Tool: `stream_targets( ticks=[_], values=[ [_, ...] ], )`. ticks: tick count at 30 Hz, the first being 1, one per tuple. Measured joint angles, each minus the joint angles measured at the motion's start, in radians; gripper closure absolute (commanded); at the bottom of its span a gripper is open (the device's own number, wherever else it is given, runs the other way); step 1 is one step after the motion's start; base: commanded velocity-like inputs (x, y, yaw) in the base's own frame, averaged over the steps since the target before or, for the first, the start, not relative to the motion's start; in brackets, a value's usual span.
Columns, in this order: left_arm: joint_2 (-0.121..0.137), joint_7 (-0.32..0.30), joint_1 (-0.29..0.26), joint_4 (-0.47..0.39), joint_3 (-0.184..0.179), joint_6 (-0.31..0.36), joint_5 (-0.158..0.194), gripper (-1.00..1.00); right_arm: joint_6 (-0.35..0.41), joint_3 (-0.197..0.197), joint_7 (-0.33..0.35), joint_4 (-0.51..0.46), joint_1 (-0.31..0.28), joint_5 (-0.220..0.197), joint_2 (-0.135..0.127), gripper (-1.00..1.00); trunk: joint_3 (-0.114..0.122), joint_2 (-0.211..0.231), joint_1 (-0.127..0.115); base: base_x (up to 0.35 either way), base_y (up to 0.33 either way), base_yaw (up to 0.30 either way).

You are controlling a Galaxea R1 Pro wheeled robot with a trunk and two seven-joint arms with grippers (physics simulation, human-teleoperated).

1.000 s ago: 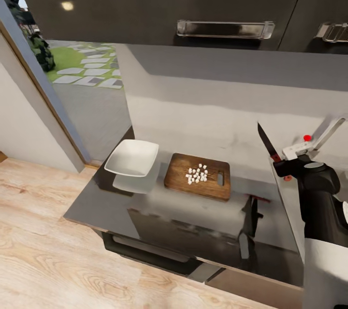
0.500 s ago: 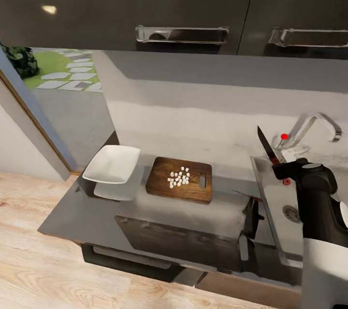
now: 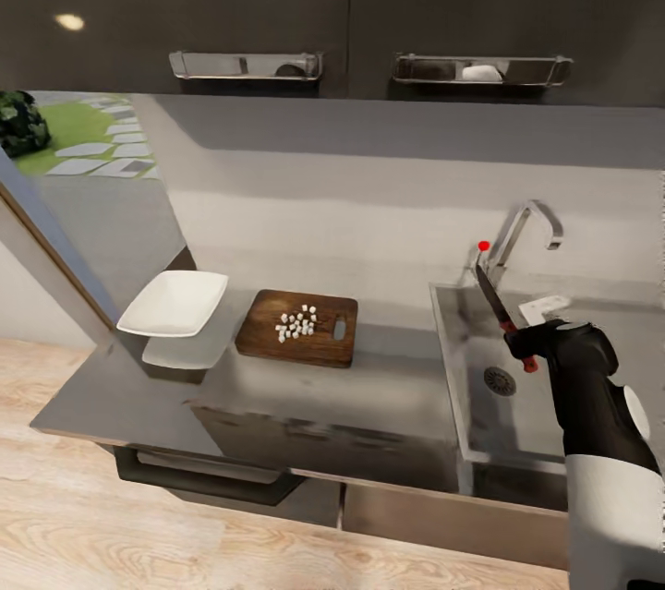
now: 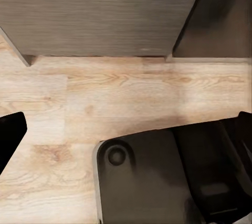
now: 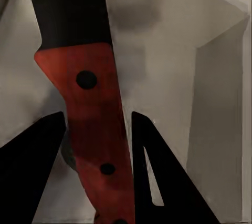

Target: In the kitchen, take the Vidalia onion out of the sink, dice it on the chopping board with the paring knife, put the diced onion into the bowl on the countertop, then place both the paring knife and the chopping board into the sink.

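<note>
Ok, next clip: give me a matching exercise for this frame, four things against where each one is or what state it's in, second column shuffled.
Things:
1. knife
2. diced onion
3. bowl
4. board

Places or states:
A. empty, on the countertop at the board's far side from the sink
B. held in the right pincer over the sink
C. lying on the countertop between bowl and sink
D. piled on the board

Pairs: 1-B, 2-D, 3-A, 4-C
</note>
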Motion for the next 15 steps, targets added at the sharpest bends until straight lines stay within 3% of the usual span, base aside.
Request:
stream_targets(
  ticks=[3, 5, 6, 7, 11, 13, 15],
  values=[
    [0.0, 0.0, 0.0, 0.0, 0.002, 0.0, 0.0, -1.0, -0.005, -0.006, -0.001, 0.094, 0.0, -0.002, 0.001, 1.0, 0.0, 0.0, 0.0, -0.001, -0.052, 0.0],
    [0.0, 0.0, 0.0, 0.0, 0.002, 0.0, 0.0, -1.0, -0.014, -0.109, -0.003, 0.174, 0.0, -0.015, -0.002, 1.0, 0.0, 0.0, 0.0, 0.0, -0.005, 0.0],
    [0.001, 0.0, 0.0, 0.0, 0.002, 0.0, 0.0, -1.0, -0.032, -0.19, -0.008, 0.194, 0.0, -0.028, -0.003, 1.0, 0.0, 0.0, 0.0, 0.0, -0.002, 0.0],
    [0.001, 0.0, 0.0, 0.0, 0.002, 0.0, 0.0, -1.0, -0.057, -0.23, -0.018, 0.217, 0.0, -0.038, -0.003, 1.0, 0.0, 0.0, 0.0, 0.0, 0.0, 0.0],
    [0.001, 0.0, 0.0, 0.0, 0.001, 0.0, 0.0, -1.0, -0.158, -0.292, -0.104, 0.337, 0.0, -0.052, -0.018, 1.0, 0.0, 0.0, 0.0, 0.0, 0.0, 0.0],
    [0.0, 0.001, 0.0, 0.0, 0.001, 0.0, 0.0, -1.0, -0.205, -0.338, -0.121, 0.349, 0.0, -0.096, -0.021, 1.0, 0.0, 0.0, 0.0, 0.0, 0.0, 0.0],
    [0.0, 0.0, 0.0, 0.0, 0.002, 0.0, 0.0, -1.0, -0.232, -0.355, -0.126, 0.35, 0.0, -0.142, -0.021, 1.0, 0.0, 0.0, 0.0, 0.0, 0.0, 0.0]
  ],
)
